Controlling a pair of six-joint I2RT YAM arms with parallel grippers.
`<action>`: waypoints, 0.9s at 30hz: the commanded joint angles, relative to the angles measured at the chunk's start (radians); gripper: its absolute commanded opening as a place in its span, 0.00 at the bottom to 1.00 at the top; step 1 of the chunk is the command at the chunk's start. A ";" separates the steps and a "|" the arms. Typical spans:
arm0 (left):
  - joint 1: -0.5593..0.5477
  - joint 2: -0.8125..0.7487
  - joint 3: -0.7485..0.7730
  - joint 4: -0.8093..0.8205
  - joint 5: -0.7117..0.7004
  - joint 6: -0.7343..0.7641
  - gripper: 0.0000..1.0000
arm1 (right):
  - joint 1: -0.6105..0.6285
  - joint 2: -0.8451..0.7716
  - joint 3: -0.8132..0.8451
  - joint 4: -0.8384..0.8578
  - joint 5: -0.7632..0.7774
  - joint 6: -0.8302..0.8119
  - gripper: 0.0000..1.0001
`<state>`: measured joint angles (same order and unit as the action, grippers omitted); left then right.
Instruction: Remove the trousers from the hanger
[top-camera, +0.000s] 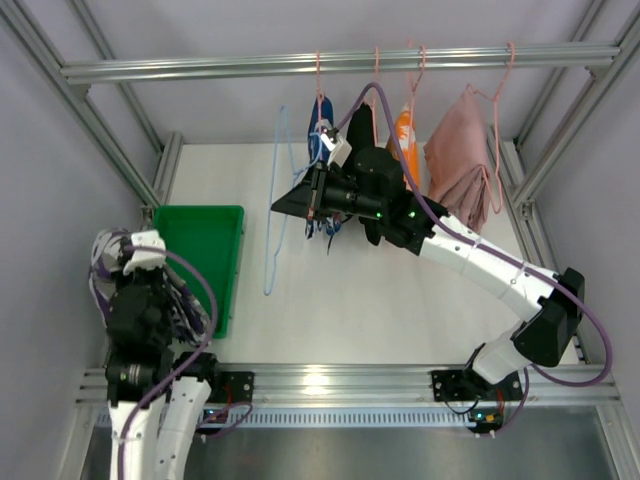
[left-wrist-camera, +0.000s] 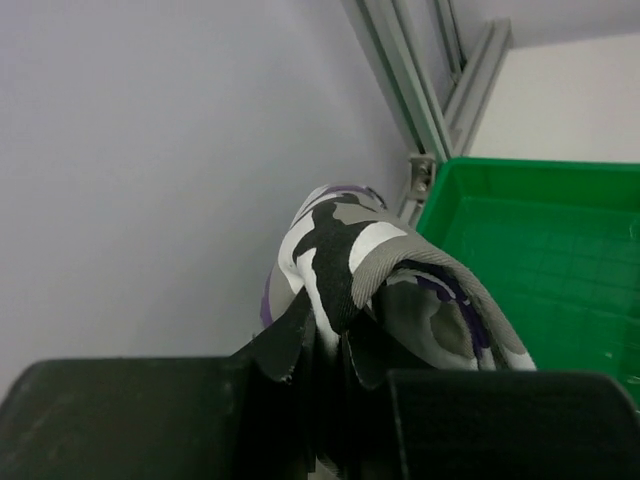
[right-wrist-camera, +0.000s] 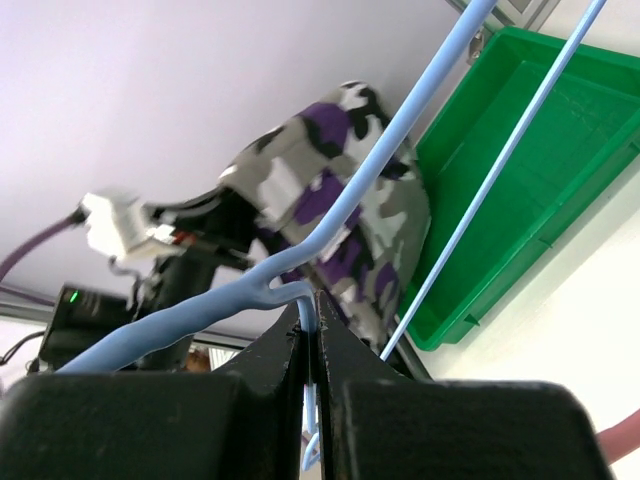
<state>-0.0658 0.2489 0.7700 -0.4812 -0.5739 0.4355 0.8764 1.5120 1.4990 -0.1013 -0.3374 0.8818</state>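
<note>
My left gripper (left-wrist-camera: 335, 350) is shut on a fold of the trousers (left-wrist-camera: 370, 265), a soft purple, white and dark-grey print that bunches up over its fingers. From above, the trousers (top-camera: 184, 310) hang along the left arm near the left gripper (top-camera: 140, 262), at the table's near-left corner. They are apart from the light-blue wire hanger (top-camera: 276, 200), which carries no cloth. My right gripper (top-camera: 282, 204) is shut on that hanger (right-wrist-camera: 400, 130) near its twisted neck, the wire pinched between the jaws of the right gripper (right-wrist-camera: 312, 312). Beyond it the trousers (right-wrist-camera: 345, 195) show on the left arm.
A green bin (top-camera: 205, 262) lies just right of the left arm, also seen as the green bin (left-wrist-camera: 545, 250) and the green bin (right-wrist-camera: 520, 150). A metal rail (top-camera: 340, 65) across the back carries pink hangers with a blue-and-white garment (top-camera: 322, 128), an orange one (top-camera: 405, 135) and a pink one (top-camera: 460, 165).
</note>
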 joint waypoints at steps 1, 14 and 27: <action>0.006 0.133 -0.008 0.289 0.017 -0.082 0.00 | -0.007 -0.027 0.010 0.045 -0.002 -0.012 0.00; 0.007 0.749 -0.011 0.521 0.092 -0.352 0.03 | -0.016 -0.058 0.029 0.005 -0.006 -0.093 0.00; 0.020 0.595 0.154 0.215 0.459 -0.569 0.99 | -0.013 -0.191 -0.023 -0.104 0.017 -0.199 0.00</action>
<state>-0.0521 0.9665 0.7902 -0.2111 -0.2379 -0.0509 0.8745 1.4044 1.4883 -0.1654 -0.3336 0.7273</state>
